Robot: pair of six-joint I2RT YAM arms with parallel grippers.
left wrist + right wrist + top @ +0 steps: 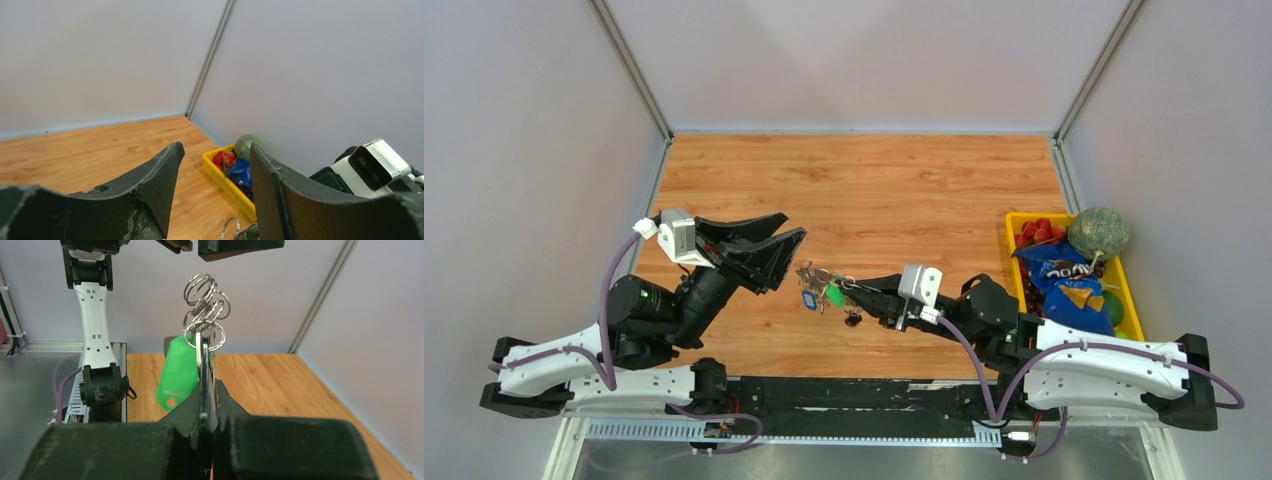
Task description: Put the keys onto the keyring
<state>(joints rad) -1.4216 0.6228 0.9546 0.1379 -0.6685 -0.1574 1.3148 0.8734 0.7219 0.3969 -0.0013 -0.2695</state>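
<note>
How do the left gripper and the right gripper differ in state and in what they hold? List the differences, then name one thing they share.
1. The left gripper has its fingers spread apart; the right gripper has its fingers pressed together.
2. The left gripper holds nothing; the right gripper pinches a metal key, with a green tag hanging beside it.
Shared: both have black fingers.

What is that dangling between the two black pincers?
A bunch of keys with a green tag and a blue tag, pinched by the right pincer, short of the open left pincer; the top view shows it.
</note>
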